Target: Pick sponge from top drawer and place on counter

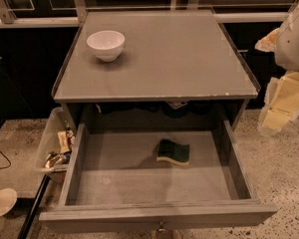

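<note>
A speckled floor [284, 183] surrounds a grey cabinet that stands before dark panels and pale rails. Its counter [189, 59] is flat, with low rims along the left and right edges and chips in the front edge near the right corner. A white bowl [105, 45] stands upright near the back left corner of the counter; what it holds, if anything, cannot be told.

Below the front edge the top drawer [154, 215] is pulled fully out, with a small knob [161, 228] at the middle of its front board. The sponge [173, 152] lies flat on the drawer floor, green face up over yellow foam, right of centre and toward the back, apart from every wall.

Beside the cabinet's left edge, a clear plastic bin [49, 143] sits on the floor, holding mixed clutter, touching or just beside the drawer's left wall. A pale round disc [2, 202] lies on the floor off the front left corner.

The gripper [281, 106] hangs off the counter's right edge, beyond the front right corner, well apart from the sponge. It is spread fully open.
</note>
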You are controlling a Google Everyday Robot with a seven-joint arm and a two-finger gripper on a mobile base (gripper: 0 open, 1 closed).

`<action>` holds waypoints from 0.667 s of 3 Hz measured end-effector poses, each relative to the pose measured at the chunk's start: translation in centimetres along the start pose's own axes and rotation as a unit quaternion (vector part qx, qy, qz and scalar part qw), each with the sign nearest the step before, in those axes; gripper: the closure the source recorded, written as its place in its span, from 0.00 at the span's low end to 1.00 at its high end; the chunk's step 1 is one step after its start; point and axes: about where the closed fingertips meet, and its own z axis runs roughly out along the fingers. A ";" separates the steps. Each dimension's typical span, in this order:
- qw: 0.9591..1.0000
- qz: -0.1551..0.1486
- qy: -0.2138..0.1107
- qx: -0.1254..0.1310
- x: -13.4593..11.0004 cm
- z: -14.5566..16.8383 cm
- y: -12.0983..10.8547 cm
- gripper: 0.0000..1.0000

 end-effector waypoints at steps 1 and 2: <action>1.000 0.009 -0.019 -0.009 0.6 2.5 1.4 0.00; 0.999 -0.001 -0.045 -0.009 1.2 6.2 3.1 0.00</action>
